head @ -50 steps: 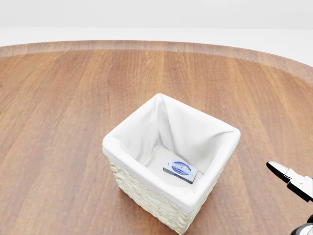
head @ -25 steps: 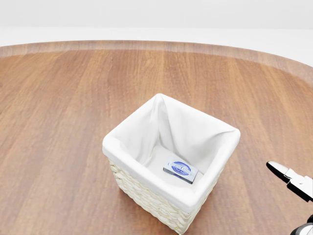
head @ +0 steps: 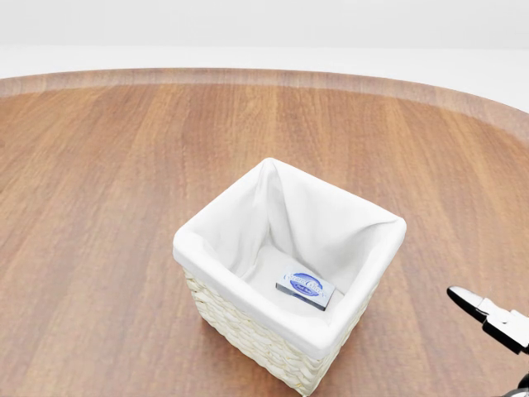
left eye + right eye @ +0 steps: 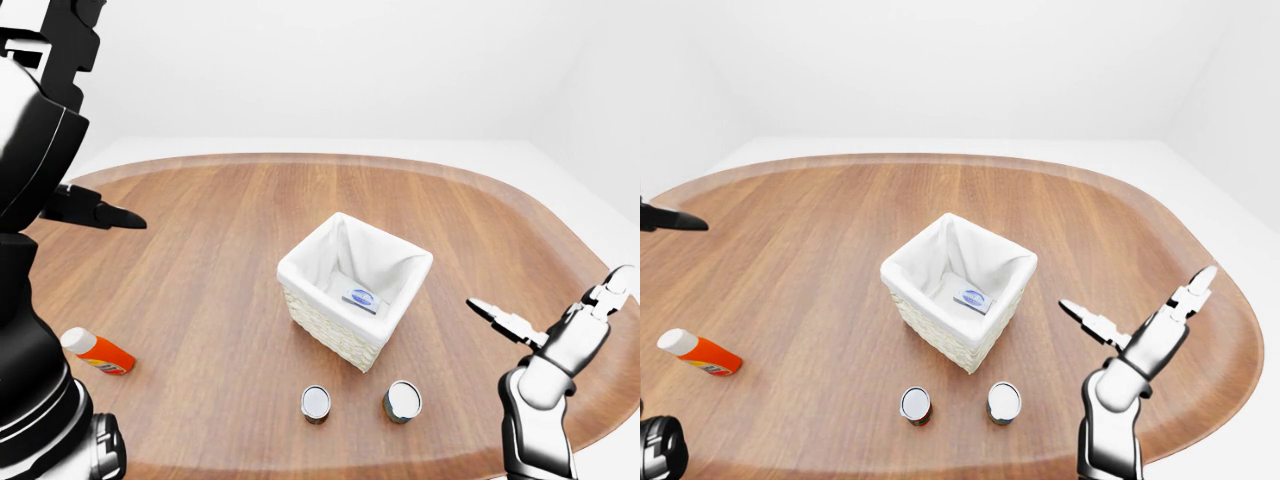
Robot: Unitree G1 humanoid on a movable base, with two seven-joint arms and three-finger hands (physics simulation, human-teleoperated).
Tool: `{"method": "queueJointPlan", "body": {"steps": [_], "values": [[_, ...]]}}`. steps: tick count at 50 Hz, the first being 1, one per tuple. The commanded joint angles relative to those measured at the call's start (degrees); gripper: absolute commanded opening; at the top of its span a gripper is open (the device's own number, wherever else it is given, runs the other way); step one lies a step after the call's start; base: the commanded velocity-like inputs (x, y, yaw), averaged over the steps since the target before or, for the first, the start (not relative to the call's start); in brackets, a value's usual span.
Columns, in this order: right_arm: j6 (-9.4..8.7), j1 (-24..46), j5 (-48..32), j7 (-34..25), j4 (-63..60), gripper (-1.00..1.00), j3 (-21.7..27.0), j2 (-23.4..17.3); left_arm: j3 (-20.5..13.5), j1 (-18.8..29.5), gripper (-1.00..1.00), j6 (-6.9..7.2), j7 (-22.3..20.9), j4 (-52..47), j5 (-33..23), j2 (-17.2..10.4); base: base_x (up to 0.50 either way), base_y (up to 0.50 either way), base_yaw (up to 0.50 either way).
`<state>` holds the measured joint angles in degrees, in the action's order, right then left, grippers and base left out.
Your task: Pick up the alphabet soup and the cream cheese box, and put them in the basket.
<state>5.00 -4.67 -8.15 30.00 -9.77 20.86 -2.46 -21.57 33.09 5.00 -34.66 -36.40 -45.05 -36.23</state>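
Table [image 4: 820, 230]: wood, rounded. Basket [image 3: 248, 327]: mid-table, white-lined; I see the cream cheese box [image 3: 305, 289] flat inside. My right hand [image 4: 1140, 325]: fingers spread wide, empty, right of the basket. Left hand [image 4: 95, 212]: fingers' state unclear. Two cans [image 4: 915, 405] [image 4: 1003, 402] below the basket; which is soup, unclear. Bottle [image 4: 698, 354]: lying far left.

A bare simulated test space rather than any lived-in room — plain white walls and a white floor meet with no furniture, windows or fittings. One broad rounded wooden table [image 4: 840, 230] fills the middle, its surface flat and evenly lit, with rendered wood grain. On it sit only a few props: a cloth-lined wicker basket [image 4: 940, 340], two small cans [image 4: 915, 405], and an orange bottle [image 4: 700, 353] lying on its side — a staged tabletop for robot trials
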Motion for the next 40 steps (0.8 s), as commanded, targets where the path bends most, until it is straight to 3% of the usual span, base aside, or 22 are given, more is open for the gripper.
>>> {"method": "queueJointPlan", "body": {"steps": [1,5,16,22,27,29,30,32,33,36,37,40], "values": [[0.00,-2.1,-2.4,0.0,-1.1,1.00,-1.6,0.9,0.1,-0.2,1.00,0.00,-2.0,0.0,-2.6,-0.2,0.00,0.00,0.00],[0.00,-3.1,-3.3,0.0,-3.0,1.00,-1.4,1.5,0.4,-1.7,1.00,0.00,-0.6,1.1,-3.7,0.8,0.00,0.00,0.00],[0.00,-1.6,-2.3,0.0,-3.6,1.00,0.4,1.7,0.1,-1.4,1.00,0.00,-1.8,1.0,-5.3,1.8,0.00,0.00,0.00],[0.00,3.1,1.6,0.0,-2.3,1.00,4.2,-0.2,0.1,-1.6,1.00,0.00,-1.9,1.1,-5.5,1.8,0.00,0.00,0.00],[-1.81,3.2,4.1,0.0,-4.0,1.00,5.2,-1.7,0.1,-2.0,1.00,0.00,-1.3,1.5,-5.4,2.2,0.00,0.00,0.00],[-1.51,4.5,1.4,0.0,-1.8,1.00,5.6,-2.0,0.2,-1.9,1.00,0.00,-1.4,1.6,-5.6,2.2,0.00,0.00,0.00],[-2.56,4.9,0.9,0.0,-1.3,1.00,5.5,-2.1,0.2,-1.9,1.00,0.00,-1.5,1.6,-5.6,2.2,0.00,0.00,0.00],[-2.22,5.5,0.1,0.0,-0.4,1.00,5.3,-2.3,0.1,-2.1,1.00,0.00,-1.3,1.6,-5.6,2.3,0.00,0.00,0.00],[-3.10,5.6,3.3,0.0,-0.9,1.00,5.7,-2.0,0.1,-2.0,1.00,0.00,-1.6,1.5,-5.6,2.2,0.00,0.00,0.00],[-0.77,6.3,3.8,0.0,0.7,1.00,6.3,-2.6,0.1,-1.9,1.00,0.00,-1.6,1.5,-5.6,2.2,0.00,0.00,0.00],[-2.66,7.8,3.2,0.0,1.5,1.00,7.0,-3.3,0.1,-2.0,1.00,0.00,-1.6,1.5,-5.6,2.2,0.00,0.00,0.00],[-2.81,7.6,3.6,0.0,1.6,1.00,6.6,-3.8,0.1,-2.0,1.00,0.00,-1.6,1.5,-5.6,2.2,0.00,0.00,0.00]]}}
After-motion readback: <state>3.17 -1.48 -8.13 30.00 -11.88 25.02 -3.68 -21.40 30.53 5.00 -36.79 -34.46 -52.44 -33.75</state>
